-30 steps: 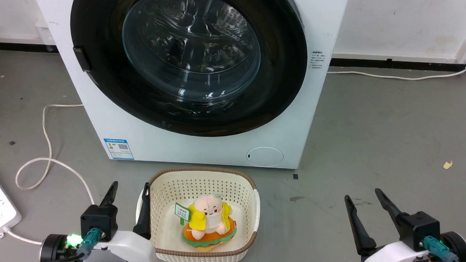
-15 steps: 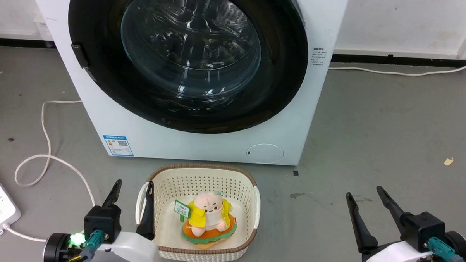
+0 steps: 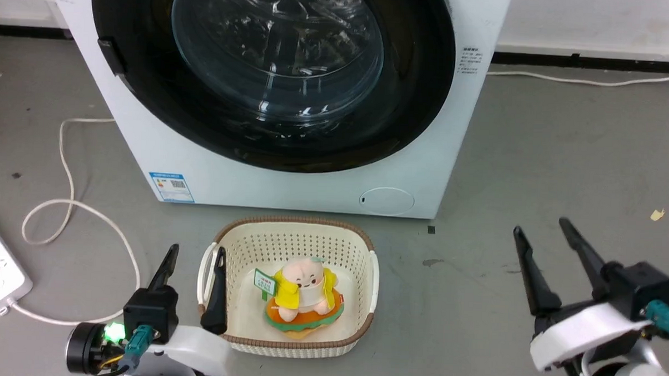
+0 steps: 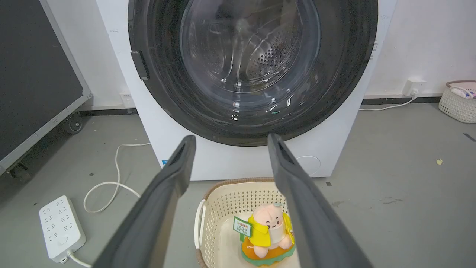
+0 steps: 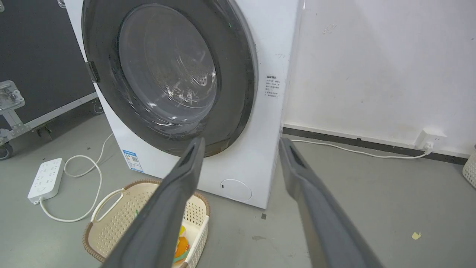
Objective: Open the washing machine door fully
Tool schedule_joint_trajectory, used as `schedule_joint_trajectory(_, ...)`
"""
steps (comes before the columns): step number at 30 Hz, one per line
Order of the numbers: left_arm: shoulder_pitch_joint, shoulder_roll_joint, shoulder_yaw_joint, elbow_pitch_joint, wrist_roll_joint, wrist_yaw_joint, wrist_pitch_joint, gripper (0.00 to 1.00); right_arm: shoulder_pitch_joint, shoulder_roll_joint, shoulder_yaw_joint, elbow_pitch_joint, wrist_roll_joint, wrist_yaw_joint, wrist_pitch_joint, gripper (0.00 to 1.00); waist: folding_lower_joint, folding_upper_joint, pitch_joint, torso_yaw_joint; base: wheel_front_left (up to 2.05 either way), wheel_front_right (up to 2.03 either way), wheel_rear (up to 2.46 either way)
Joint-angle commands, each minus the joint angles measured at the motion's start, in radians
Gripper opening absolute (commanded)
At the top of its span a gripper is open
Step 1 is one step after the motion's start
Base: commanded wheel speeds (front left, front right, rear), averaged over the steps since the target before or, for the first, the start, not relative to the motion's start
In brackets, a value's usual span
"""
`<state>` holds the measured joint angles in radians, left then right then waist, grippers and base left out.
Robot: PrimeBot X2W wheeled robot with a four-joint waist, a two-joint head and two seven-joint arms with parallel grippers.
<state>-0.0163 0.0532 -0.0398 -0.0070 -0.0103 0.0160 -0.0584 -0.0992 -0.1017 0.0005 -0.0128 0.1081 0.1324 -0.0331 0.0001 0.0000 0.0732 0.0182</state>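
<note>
Right gripper (image 3: pixel 539 226) is spread wide w/ nothing in it, low & right of the washing machine (image 3: pixel 290 186). Left gripper (image 3: pixel 197 249) same, in front of it. The washing machine door (image 3: pixel 272 69) is shut on its front. Basket (image 3: pixel 288 231) sits just in front, so I might bump it reaching in.

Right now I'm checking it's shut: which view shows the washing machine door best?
The right wrist view: the washing machine door shows almost whole, aslant, its rim against the washing machine. The head and left wrist views face it but crop its upper part.
</note>
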Motion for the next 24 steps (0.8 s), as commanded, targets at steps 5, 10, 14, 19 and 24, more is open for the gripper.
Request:
schedule_joint_trajectory(5, -0.031, 0.007, -0.012, -0.013, 0.009, 0.012, -0.019, 1.0, -0.08, -0.025, -0.001, -0.006, 0.041, -0.001, 0.008, 1.0, -0.0001, 0.0, 0.029, 0.013, 0.0, 0.0, 0.0)
schedule_joint_trajectory(10, -0.045, 0.008, -0.022, -0.019, 0.008, 0.019, -0.03, 1.0, -0.141, -0.04, 0.003, 0.002, 0.07, -0.001, 0.014, 1.0, -0.0001, 0.0, 0.054, 0.024, 0.0, 0.0, 0.0)
schedule_joint_trajectory(14, -0.056, 0.009, -0.031, -0.024, 0.008, 0.024, -0.038, 1.0, -0.188, -0.042, 0.001, 0.015, 0.111, -0.001, 0.026, 0.0, -0.0001, 0.0, 0.075, 0.034, 0.0, 0.0, 0.0)
schedule_joint_trajectory(19, -0.071, 0.01, -0.043, -0.029, 0.007, 0.031, -0.048, 1.0, -0.249, -0.031, -0.022, 0.038, 0.196, -0.001, 0.054, 0.0, -0.0001, 0.0, 0.1, 0.05, 0.0, 0.0, 0.0)
schedule_joint_trajectory(24, -0.086, 0.01, -0.055, -0.034, 0.005, 0.038, -0.059, 1.0, -0.313, -0.02, -0.051, 0.069, 0.285, -0.001, 0.101, 0.0, -0.0001, 0.0, 0.127, 0.065, 0.0, 0.0, 0.0)
